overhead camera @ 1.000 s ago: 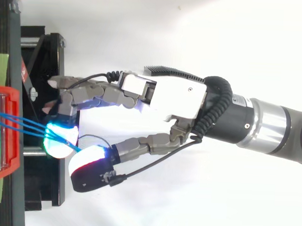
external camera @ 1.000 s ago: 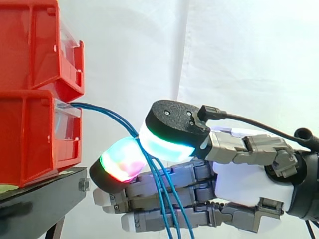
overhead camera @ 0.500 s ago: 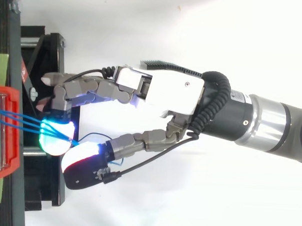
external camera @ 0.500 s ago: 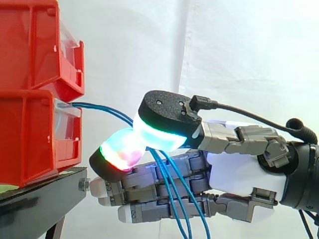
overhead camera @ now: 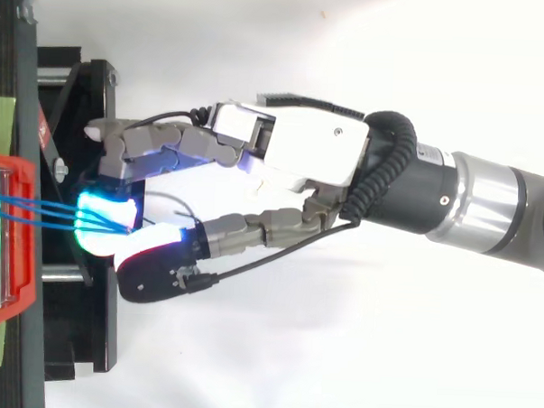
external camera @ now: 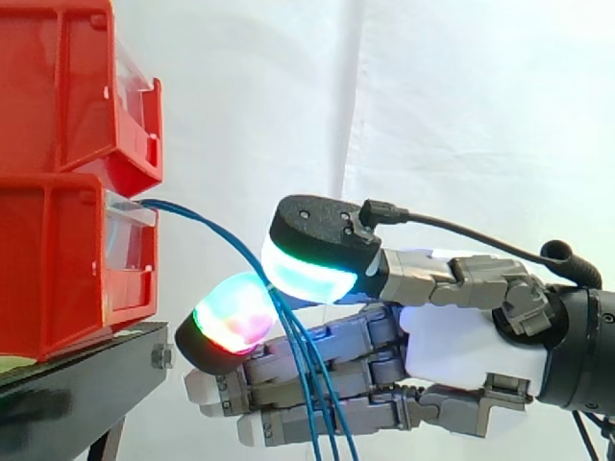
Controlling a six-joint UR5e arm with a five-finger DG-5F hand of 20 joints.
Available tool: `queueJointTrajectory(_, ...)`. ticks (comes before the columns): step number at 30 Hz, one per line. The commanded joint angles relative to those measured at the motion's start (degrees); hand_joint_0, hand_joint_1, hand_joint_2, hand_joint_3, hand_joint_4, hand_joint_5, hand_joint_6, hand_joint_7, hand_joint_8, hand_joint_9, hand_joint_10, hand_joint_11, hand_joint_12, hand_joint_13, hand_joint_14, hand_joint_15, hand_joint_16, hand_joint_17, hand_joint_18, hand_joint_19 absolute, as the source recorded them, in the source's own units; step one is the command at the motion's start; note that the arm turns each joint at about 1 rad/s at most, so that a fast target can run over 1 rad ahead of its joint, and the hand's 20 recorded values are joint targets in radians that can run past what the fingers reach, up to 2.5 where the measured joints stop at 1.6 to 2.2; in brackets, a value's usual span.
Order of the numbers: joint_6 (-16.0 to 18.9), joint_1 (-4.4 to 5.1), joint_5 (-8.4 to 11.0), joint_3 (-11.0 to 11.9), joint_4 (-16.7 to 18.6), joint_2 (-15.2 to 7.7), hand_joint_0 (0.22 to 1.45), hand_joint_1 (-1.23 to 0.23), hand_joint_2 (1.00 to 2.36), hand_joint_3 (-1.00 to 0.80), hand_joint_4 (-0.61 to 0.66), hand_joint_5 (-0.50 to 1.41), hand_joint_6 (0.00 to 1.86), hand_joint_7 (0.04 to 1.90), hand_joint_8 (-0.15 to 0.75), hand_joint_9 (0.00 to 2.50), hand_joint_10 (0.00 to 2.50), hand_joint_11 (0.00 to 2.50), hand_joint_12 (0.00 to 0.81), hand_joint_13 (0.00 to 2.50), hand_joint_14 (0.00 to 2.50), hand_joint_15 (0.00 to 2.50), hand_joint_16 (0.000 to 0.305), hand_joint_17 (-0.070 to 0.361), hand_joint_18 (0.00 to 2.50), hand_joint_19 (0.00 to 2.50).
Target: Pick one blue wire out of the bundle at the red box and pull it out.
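Several thin blue wires (external camera: 207, 223) leave the front of the lower red bin (external camera: 58, 269) and arc right and down. They pass between the thumb's green-glowing pad (external camera: 312, 274) and a red-and-green-glowing fingertip (external camera: 231, 317), then hang below the hand (external camera: 461, 336). From above, the wires (overhead camera: 37, 212) run from the bin (overhead camera: 3, 274) straight into the cyan pad (overhead camera: 104, 224), with the thumb pad (overhead camera: 152, 257) pressed against it. The hand (overhead camera: 301, 156) reaches in from the right and is shut on the wires in a pinch. The other fingers stretch toward the stand.
A second red bin (external camera: 67, 86) sits stacked on the lower one. Both rest on a black stand (external camera: 77, 384) whose frame (overhead camera: 85, 340) lies under the fingertips. A white curtain hangs behind.
The thumb still pinches the wires against the glowing fingertip. The wires now hang closer together below the hand.
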Motion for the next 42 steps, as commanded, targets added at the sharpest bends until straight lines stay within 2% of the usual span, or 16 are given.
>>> queueJointTrajectory(1, 0.59, -0.46, -1.19, -0.01, -1.09, 0.00, 0.62, -0.61, 1.01, -0.22, 0.28, -0.08, 0.50, 1.16, 0.267, 0.58, 0.00, 0.12, 0.363, 0.22, 0.01, 0.15, 0.063, 0.143, 0.05, 0.33)
queueJointTrajectory(9, 0.33, -0.55, -1.46, 0.08, -2.06, 0.00, 0.63, -0.67, 1.01, -0.21, 0.24, -0.08, 0.50, 1.25, 0.267, 0.60, 0.01, 0.19, 0.362, 0.23, 0.01, 0.17, 0.062, 0.140, 0.09, 0.35)
queueJointTrajectory(15, 0.15, -0.55, -1.28, -0.01, -1.88, 0.09, 0.62, -0.69, 1.02, -0.19, 0.24, -0.10, 0.58, 1.13, 0.268, 0.61, 0.01, 0.22, 0.364, 0.25, 0.01, 0.17, 0.062, 0.140, 0.11, 0.36)
queueJointTrajectory(22, 0.59, -0.55, -1.54, -0.01, -2.06, 0.09, 0.62, -0.76, 1.01, -0.14, 0.27, -0.14, 0.77, 0.83, 0.279, 0.63, 0.01, 0.27, 0.377, 0.27, 0.01, 0.17, 0.064, 0.144, 0.15, 0.35)
queueJointTrajectory(27, 0.59, -0.55, -1.54, -0.01, -2.06, 0.09, 0.63, -0.78, 1.02, -0.10, 0.28, -0.14, 0.79, 0.80, 0.277, 0.65, 0.01, 0.29, 0.380, 0.29, 0.01, 0.17, 0.065, 0.145, 0.19, 0.33)
queueJointTrajectory(31, 0.41, -0.55, -1.54, 0.08, -2.23, 0.96, 0.62, -0.78, 1.02, -0.06, 0.29, -0.14, 0.81, 0.76, 0.281, 0.69, 0.01, 0.33, 0.386, 0.31, 0.01, 0.19, 0.066, 0.147, 0.21, 0.34)
queueJointTrajectory(39, -0.82, -0.55, -1.81, -0.01, -5.92, 1.93, 0.61, -0.77, 1.01, -0.01, 0.29, -0.14, 0.83, 0.72, 0.301, 0.73, 0.01, 0.37, 0.406, 0.34, 0.01, 0.19, 0.070, 0.157, 0.25, 0.35)
queueJointTrajectory(42, -1.08, -0.55, -2.69, -0.01, -7.24, 2.19, 0.61, -0.76, 1.01, 0.02, 0.28, -0.14, 0.84, 0.71, 0.304, 0.74, 0.01, 0.38, 0.413, 0.35, 0.01, 0.20, 0.071, 0.159, 0.26, 0.35)
